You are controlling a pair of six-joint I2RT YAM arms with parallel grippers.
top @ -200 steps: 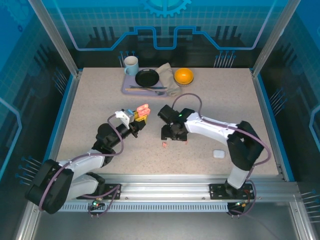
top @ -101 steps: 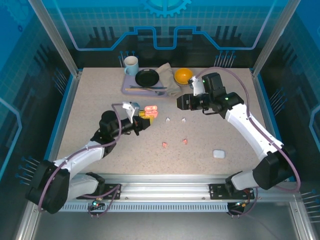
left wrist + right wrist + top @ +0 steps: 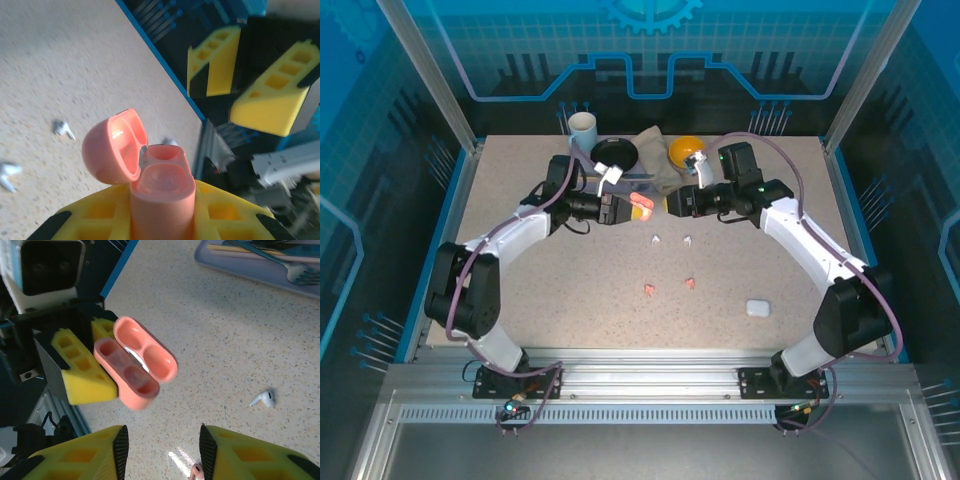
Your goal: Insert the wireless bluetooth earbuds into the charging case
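Left tool [image 3: 162, 210] clamps the pink charging case [image 3: 136, 364], base hidden, lid flipped open. Right tool [image 3: 162, 455] stands with fingers apart, holding nothing.

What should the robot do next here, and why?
Probably lower the right gripper onto one of the pink earbuds and grasp it. The left gripper holds the pink case up, lid open, both sockets empty; the right gripper is open and empty, and the earbuds lie loose on the table.
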